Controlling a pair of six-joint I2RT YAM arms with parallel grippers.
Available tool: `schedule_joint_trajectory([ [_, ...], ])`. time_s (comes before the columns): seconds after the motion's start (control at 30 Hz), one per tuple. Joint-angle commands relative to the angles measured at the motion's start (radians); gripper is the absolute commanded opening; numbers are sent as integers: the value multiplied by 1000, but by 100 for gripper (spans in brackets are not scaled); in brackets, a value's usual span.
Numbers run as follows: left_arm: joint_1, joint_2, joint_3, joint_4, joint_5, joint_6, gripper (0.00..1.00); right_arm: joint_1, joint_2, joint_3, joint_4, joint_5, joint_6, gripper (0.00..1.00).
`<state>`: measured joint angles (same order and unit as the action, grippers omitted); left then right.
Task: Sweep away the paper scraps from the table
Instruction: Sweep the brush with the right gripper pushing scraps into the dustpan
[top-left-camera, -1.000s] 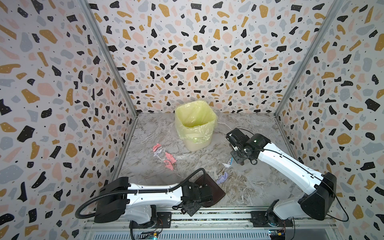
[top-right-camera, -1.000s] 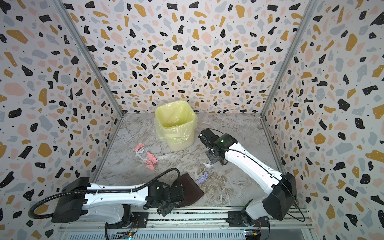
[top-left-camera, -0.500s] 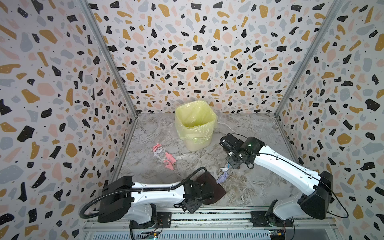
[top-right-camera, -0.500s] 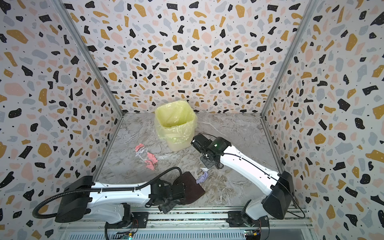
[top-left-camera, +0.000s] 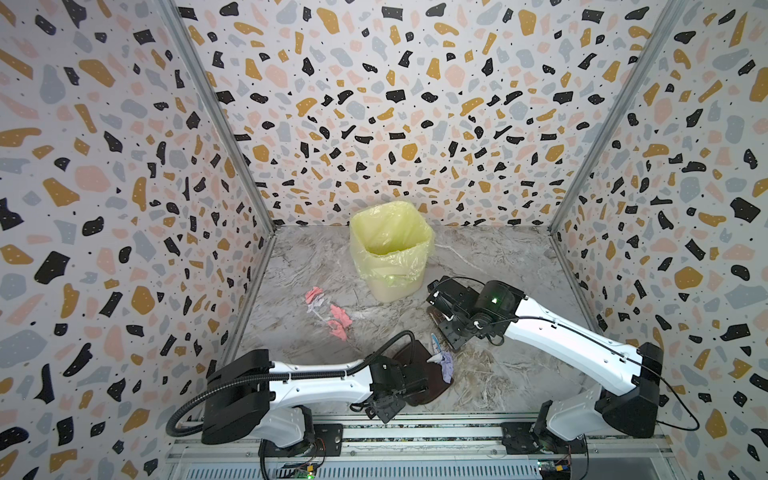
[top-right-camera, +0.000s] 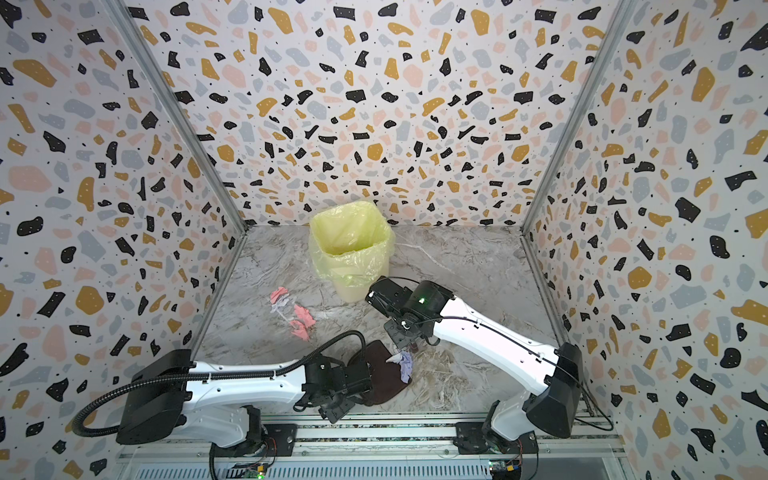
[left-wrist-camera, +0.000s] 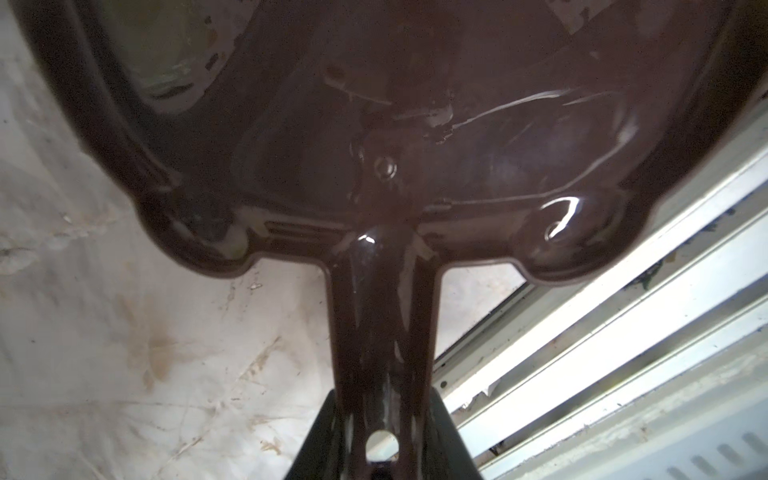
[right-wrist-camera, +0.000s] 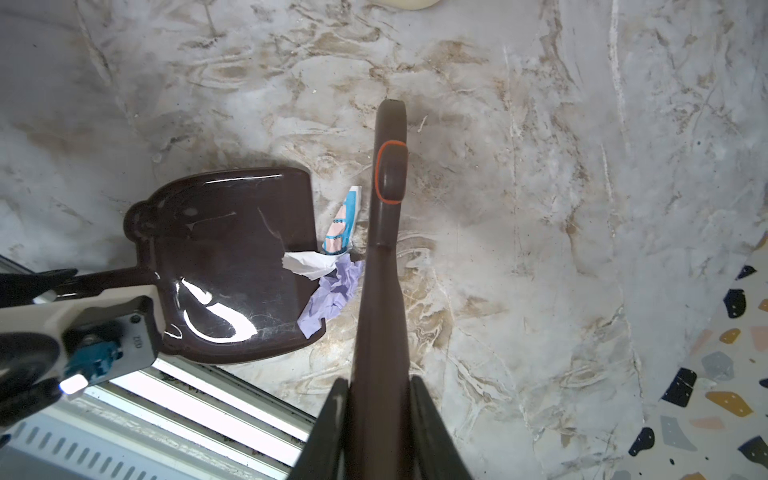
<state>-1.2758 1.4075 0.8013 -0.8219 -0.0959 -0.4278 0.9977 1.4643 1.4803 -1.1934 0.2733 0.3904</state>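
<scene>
Nearest the front rail, the left gripper (left-wrist-camera: 382, 415) is clamped on the handle of the pan (right-wrist-camera: 224, 257), which lies flat on the table (top-left-camera: 498, 266) with its lip facing away from the rail. Only that thin handle is held, so a hard shove from the brush may twist the pan or lift its lip, and paper may then slide underneath.

At the lip, a white scrap (right-wrist-camera: 305, 262) rests just inside the pan. A lilac scrap (right-wrist-camera: 332, 291) lies half on the lip and half on the table. A blue scrap (right-wrist-camera: 343, 220) sits just past the lip, on the table.

Touching or just beside those scraps stands the brush (right-wrist-camera: 388, 178), its handle clamped in the right gripper (right-wrist-camera: 378, 390). The scraps are light and crumpled. A fast stroke could flick them over the pan's side walls, or past its corner toward the rail. The blue one is off to one side of the lip, so a straight stroke may miss it.

Well beyond the pan, pink scraps (top-left-camera: 338, 320) lie untouched on the table. Farther again stands the bin (top-left-camera: 395, 286), close to the right arm, which a wide backswing could knock.
</scene>
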Motion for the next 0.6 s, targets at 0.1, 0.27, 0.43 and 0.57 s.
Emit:
schedule_joint_trajectory([
  [0.1, 10, 16, 32, -3, -11, 29, 0, -56, -73, -49, -121, 43, 98, 0],
  [0.27, 12, 17, 38, -3, -15, 33, 0, -34, -101, -109, -111, -39, 132, 0],
  [0.43, 13, 21, 38, -2, -13, 38, 0, 0, -109, -138, -57, -118, 163, 0],
  [0.57, 15, 25, 39, 0, -13, 40, 0, 31, -81, -120, -14, -152, 176, 0],
])
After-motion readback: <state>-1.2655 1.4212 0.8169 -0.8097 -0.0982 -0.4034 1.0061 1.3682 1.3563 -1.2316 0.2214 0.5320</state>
